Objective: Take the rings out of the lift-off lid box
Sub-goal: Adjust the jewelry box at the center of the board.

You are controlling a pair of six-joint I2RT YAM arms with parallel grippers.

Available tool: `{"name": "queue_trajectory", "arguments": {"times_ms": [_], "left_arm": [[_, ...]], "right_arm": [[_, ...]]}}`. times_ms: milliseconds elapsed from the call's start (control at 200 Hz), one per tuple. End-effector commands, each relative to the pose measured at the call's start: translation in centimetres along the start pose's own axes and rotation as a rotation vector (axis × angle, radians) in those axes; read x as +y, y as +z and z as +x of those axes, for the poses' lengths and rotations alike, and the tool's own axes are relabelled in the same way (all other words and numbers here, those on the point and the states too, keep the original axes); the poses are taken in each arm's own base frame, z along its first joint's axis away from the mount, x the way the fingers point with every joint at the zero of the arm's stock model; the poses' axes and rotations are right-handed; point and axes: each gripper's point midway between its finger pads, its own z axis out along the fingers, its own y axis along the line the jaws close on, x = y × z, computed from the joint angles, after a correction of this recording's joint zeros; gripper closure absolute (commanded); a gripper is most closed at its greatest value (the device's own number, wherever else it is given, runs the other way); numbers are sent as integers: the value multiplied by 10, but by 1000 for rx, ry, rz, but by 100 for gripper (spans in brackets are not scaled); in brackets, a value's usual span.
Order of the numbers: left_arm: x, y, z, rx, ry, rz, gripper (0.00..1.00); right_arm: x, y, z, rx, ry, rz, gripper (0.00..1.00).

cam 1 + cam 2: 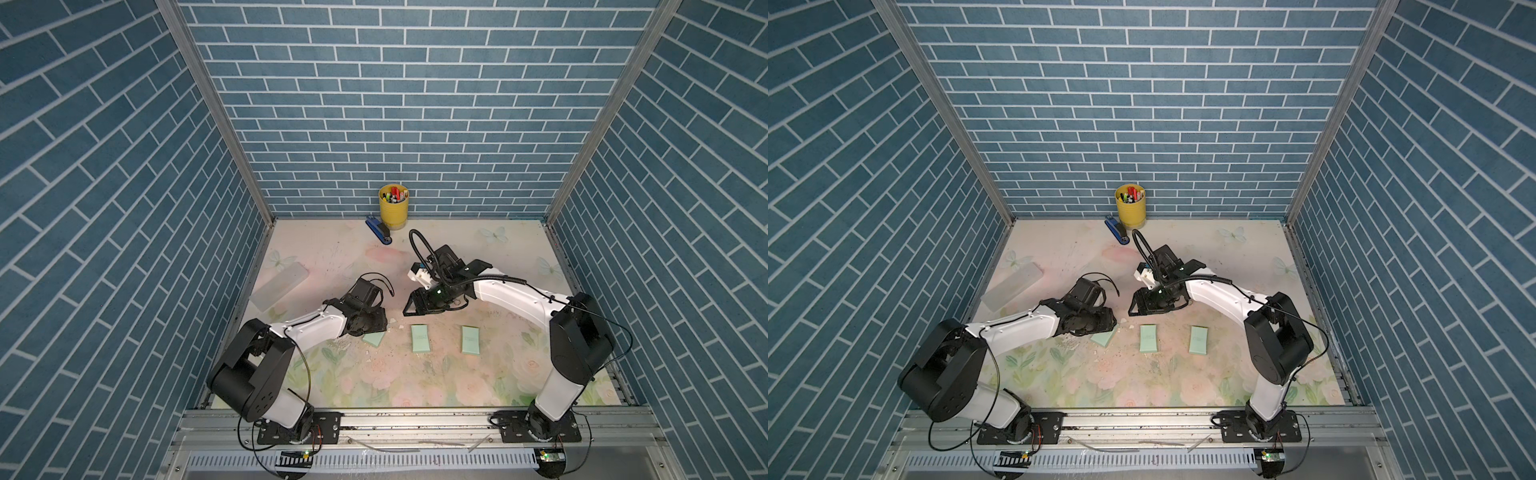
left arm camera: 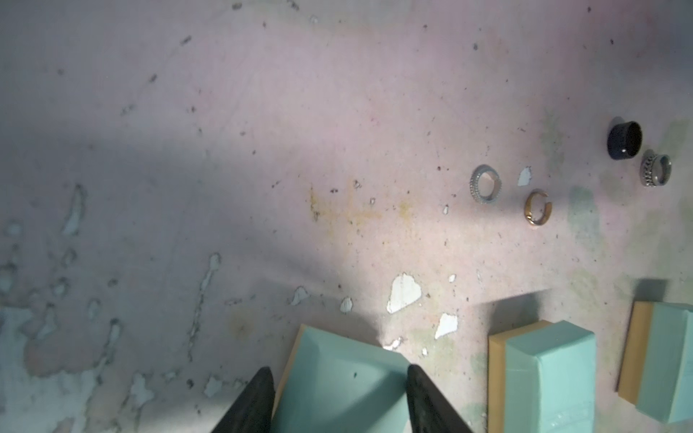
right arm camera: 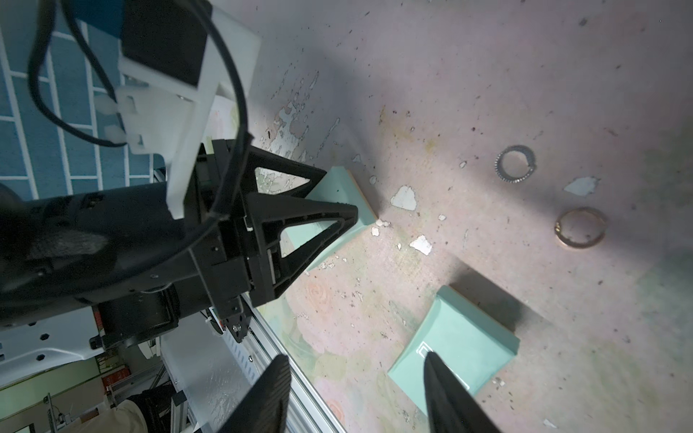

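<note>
The rings [image 3: 515,165] are too small to make out in both top views; the left wrist view shows four, lying loose on the bare surface [image 2: 337,112]: a silver ring [image 2: 485,184] just beside a gold ring [image 2: 537,208], and, apart from those, a black ring [image 2: 624,139] just beside a patterned ring [image 2: 655,170]. Three mint boxes stand in a row across the middle of a top view: the left box [image 1: 374,338], half hidden under the left wrist, the middle box [image 1: 420,338] and the right box [image 1: 470,340]; each shows a mint top over a tan edge, and what they hold cannot be seen; the rings lie near the row, touching no box. At the upper centre, against the wall, a yellow cup [image 1: 393,208] holds pens; a blue stapler [image 1: 378,235] lies just beside it. The left hand [image 2: 338,367] is low over the left box, a finger [image 2: 247,405] on each side of it; whether the fingers press it I cannot tell. The right hand [image 3: 355,355] hangs above the surface near the middle box, fingers [image 3: 262,397] spread, nothing between them; both arms bend inward toward the centre of the frame.
</note>
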Motion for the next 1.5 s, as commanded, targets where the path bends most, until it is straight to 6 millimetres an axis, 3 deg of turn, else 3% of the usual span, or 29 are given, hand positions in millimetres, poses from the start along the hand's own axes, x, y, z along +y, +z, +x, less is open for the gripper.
{"name": "queue_trajectory", "arguments": {"times_ms": [0, 180, 435, 610, 1170, 1295, 1495], "left_arm": [[16, -3, 20, 29, -116, -40, 41], [23, -29, 14, -24, -121, -81, 39], [31, -33, 39, 22, -121, -66, 38], [17, -25, 42, 23, -114, 30, 40], [-32, -28, 39, -23, -158, 168, 41], [-29, -33, 40, -26, -171, 149, 42], [15, -72, 40, -70, -153, -87, 40]], "right_arm": [[5, 5, -2, 14, 3, 6, 42], [4, 11, 1, 32, 3, 10, 41], [7, 15, 1, 36, -6, 2, 41], [8, 18, 2, 45, -8, 3, 41], [12, 18, 3, 81, -40, 40, 42], [13, 18, 3, 92, -62, 71, 41], [11, 18, 3, 136, -144, 176, 35]]}}
